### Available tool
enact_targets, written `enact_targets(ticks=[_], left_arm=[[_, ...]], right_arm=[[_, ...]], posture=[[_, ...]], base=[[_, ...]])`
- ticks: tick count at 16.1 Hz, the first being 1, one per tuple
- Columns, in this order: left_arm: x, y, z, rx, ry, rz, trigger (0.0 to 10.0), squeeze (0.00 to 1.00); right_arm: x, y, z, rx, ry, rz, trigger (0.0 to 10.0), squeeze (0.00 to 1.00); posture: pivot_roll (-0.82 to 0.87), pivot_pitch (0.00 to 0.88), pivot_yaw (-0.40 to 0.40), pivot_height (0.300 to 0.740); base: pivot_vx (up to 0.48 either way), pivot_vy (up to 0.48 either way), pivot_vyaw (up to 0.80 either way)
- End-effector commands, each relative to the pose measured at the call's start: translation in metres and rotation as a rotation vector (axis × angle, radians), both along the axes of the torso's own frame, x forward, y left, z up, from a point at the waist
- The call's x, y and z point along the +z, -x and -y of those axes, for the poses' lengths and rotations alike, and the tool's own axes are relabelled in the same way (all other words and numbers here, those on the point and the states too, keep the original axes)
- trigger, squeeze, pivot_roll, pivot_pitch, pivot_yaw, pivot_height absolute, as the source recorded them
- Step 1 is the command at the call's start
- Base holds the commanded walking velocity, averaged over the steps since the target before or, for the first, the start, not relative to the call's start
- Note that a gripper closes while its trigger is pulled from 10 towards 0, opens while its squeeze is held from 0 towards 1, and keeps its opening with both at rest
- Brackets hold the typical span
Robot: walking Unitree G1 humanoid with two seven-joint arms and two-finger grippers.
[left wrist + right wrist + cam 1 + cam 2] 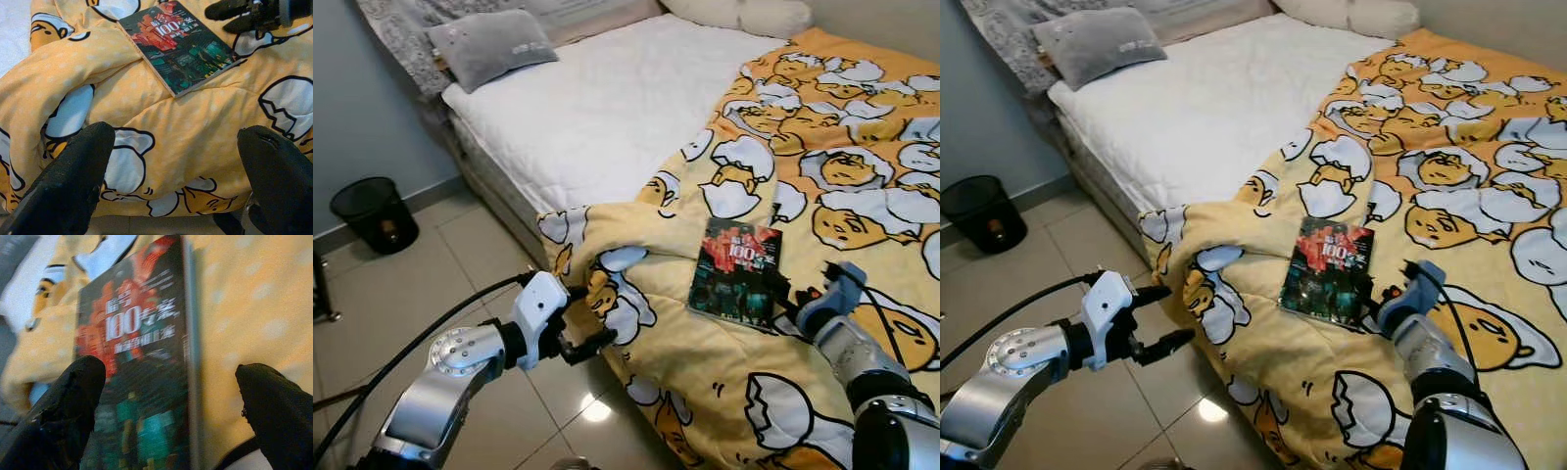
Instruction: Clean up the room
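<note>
Glossy and dark, the book (736, 271) lay flat on the yellow blanket (705, 372), just ahead of the right end effector (795, 296). Its cover showed red and green print with a large "100". The fingers of this end effector stood apart, one over the cover and one over the bare blanket beside the long edge of the book, so that this edge ran between them in the right wrist view. They did not hold anything yet.

The left end effector (579, 321) hung beside the folded blanket edge at the side of the bed (597, 108), well apart from the book, and its fingers were apart too.

I judged the book to be a thin paperback: light, quite stiff across the cover but able to bend if it was lifted by one corner only. The shiny cover would probably be slippery against the black fingers. The blanket under it looked soft and puffy, so a finger could press down into the cloth and slide under the near edge. The best place to take hold seemed to be the long edge nearest the right end effector, about in its middle, with one finger above and one below. A risk was that some blanket cloth would be pinched together with the book.
</note>
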State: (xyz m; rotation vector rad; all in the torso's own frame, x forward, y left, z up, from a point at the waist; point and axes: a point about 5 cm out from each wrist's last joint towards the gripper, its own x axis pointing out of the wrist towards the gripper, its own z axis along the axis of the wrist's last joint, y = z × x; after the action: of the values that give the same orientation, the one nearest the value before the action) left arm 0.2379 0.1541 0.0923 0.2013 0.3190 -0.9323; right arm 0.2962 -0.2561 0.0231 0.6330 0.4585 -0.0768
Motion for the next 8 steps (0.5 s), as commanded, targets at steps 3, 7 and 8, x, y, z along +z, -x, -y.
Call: enact_targets(ticks=[3,7,8], left_arm=[[0.002,0.005,-0.005,-0.002,-0.015,-0.009,10.0,0.87],[0.003,0.01,-0.01,0.008,-0.028,-0.024,10.0,0.87],[0.003,0.011,-0.011,0.009,-0.032,-0.025,10.0,0.87]], right_arm=[[0.003,-0.004,-0.006,0.005,-0.137,0.062,10.0,0.0],[-0.006,-0.002,-0.02,0.048,-0.093,0.012,10.0,0.0],[-0.008,-0.002,-0.02,0.032,-0.082,0.0,10.0,0.0]], posture=[[0.21,0.0,0.085,0.74],[0.23,0.0,0.084,0.74],[0.24,0.0,0.083,0.74]], base=[[0.0,0.0,0.0],[0.0,0.0,0.0],[0.0,0.0,0.0]])
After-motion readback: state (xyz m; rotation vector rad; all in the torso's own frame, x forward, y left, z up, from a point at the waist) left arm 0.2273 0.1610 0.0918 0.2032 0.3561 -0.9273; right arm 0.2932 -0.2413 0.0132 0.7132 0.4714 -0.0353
